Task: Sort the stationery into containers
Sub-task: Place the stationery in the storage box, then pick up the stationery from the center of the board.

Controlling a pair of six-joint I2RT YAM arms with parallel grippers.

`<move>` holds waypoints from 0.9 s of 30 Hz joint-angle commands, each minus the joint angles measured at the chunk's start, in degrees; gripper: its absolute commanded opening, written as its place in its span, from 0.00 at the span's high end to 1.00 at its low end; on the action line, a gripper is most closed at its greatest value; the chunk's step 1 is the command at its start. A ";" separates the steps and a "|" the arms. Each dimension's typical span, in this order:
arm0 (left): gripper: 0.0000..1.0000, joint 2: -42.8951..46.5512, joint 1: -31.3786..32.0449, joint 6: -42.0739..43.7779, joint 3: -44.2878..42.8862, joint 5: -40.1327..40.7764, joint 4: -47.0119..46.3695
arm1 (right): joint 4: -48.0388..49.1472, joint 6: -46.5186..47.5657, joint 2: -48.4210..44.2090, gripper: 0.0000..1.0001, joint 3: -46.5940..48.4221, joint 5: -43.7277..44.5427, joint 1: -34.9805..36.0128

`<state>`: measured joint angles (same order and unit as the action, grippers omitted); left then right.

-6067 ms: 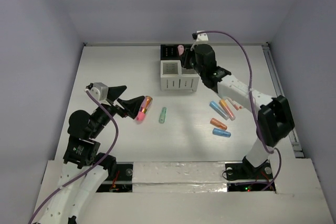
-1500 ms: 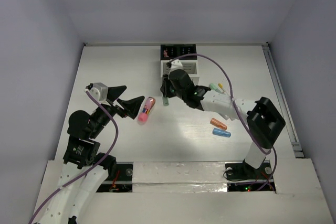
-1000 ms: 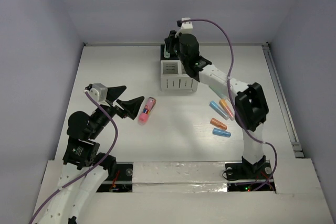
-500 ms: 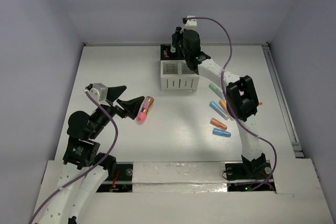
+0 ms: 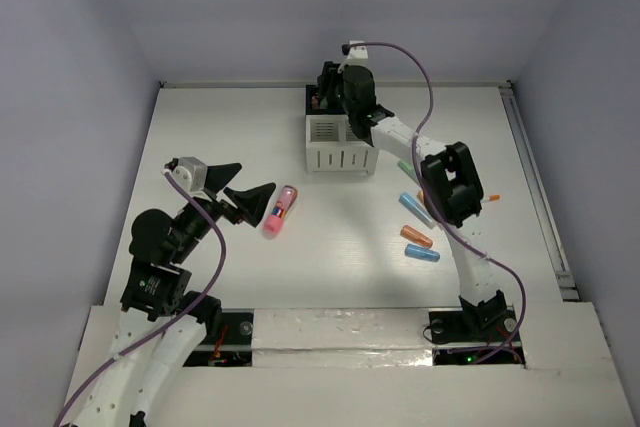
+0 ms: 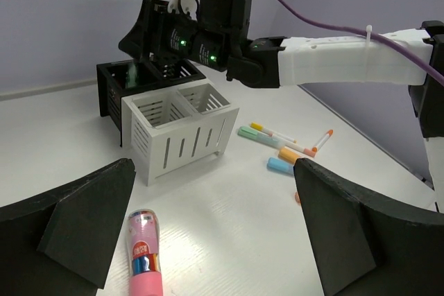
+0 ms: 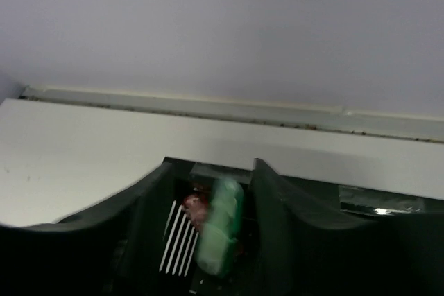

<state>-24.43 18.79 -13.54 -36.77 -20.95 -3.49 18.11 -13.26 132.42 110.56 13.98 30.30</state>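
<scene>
The worktop [image 5: 200, 147] carries the containers [image 6: 182, 126] directly under the right gripper [image 7: 211, 171], whose jaws stand wider than the blurred mint green stick [image 7: 218, 237] between them. The left gripper [image 6: 214, 171] gapes wide and empty, the thick pink marker [image 6: 144, 254] lying just ahead of it.

Two white compartments [image 5: 340, 159], two black compartments [image 6: 112, 91] — two blue sticks [image 5: 415, 209], two mint-green sticks [image 6: 251, 134], one thick pink stick [image 5: 279, 210]
</scene>
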 commanded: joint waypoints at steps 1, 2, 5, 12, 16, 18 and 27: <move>0.01 -0.45 0.29 0.62 -2.51 -0.32 -2.14 | 5.45 -0.28 -6.11 0.37 -1.22 -2.98 -0.16; 0.01 -0.36 0.29 0.62 -2.43 -0.32 -2.05 | 5.62 -0.28 -7.08 0.35 -1.75 -3.25 -0.16; 0.01 0.08 0.29 0.62 -2.42 -0.32 -2.14 | 6.32 -0.45 -11.65 0.32 -5.17 -4.92 -0.16; 0.01 1.48 0.29 0.36 -2.34 -0.58 -2.31 | 1.52 0.16 -27.81 0.33 -22.82 -5.72 -0.16; 0.01 2.36 0.90 0.27 -2.25 0.21 -1.97 | -9.21 -1.24 -37.92 0.35 -35.30 -3.00 -0.16; 0.01 2.89 2.04 0.36 -2.34 0.82 -1.70 | -14.82 -2.03 -43.89 0.37 -42.86 -0.28 -0.16; 0.01 5.26 4.33 0.44 -2.34 1.61 -1.35 | -44.42 -10.38 -59.12 0.45 -52.82 0.17 -0.69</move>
<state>-20.51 22.48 -13.54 -36.77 -19.99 -3.05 -12.16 -19.88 76.60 56.53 12.93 29.95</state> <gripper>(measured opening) 0.990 0.551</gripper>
